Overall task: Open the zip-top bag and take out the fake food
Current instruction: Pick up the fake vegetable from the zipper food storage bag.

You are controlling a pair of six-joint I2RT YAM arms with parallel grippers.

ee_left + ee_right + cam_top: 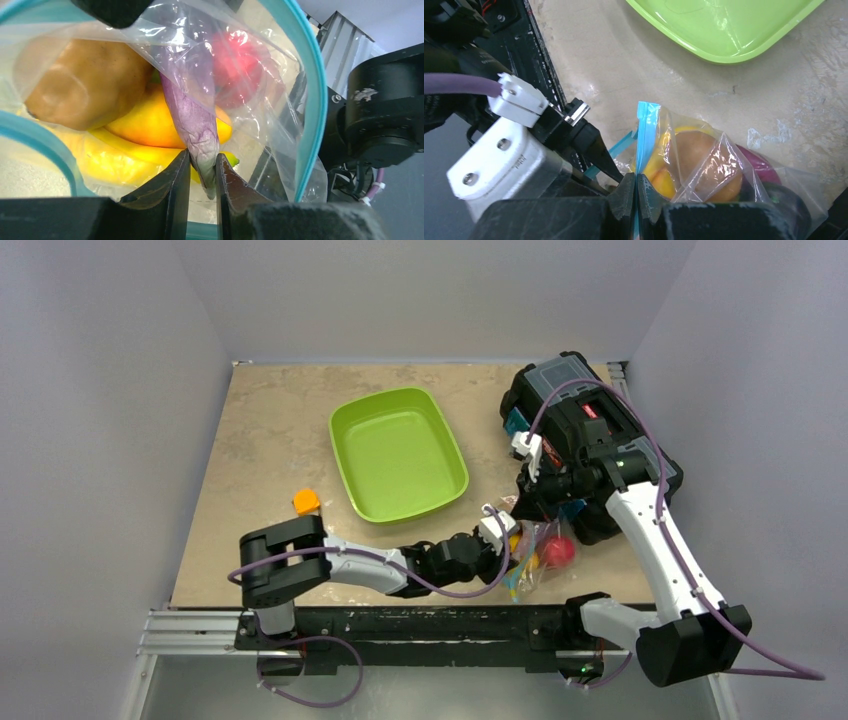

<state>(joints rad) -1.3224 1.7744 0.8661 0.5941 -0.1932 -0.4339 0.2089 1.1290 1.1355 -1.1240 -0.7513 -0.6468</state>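
**Zip-top bag and surroundings.** The zip-top bag [538,552] lies at the near edge of the table [270,440], right of centre. Its light blue zip strip [646,130] is parted into an open mouth. The fake food [145,125] sits inside it: a brown piece, a yellow banana, an orange-yellow piece, a red apple [237,65] behind film, and a purple eggplant [192,112]. My left gripper [202,167] reaches into the mouth, its jaws pinching the tip of the purple eggplant. My right gripper [637,187] has its jaws pressed together on the zip strip at one corner of the bag. Beyond the bag and apart from it I see a green tray [400,455]. A small orange block [306,502] rests just beside the tray's near left corner, and a black case [575,390] stands at the far right. The table top is mottled beige, like stone, and pale grey-lavender walls [420,290] enclose it on three sides
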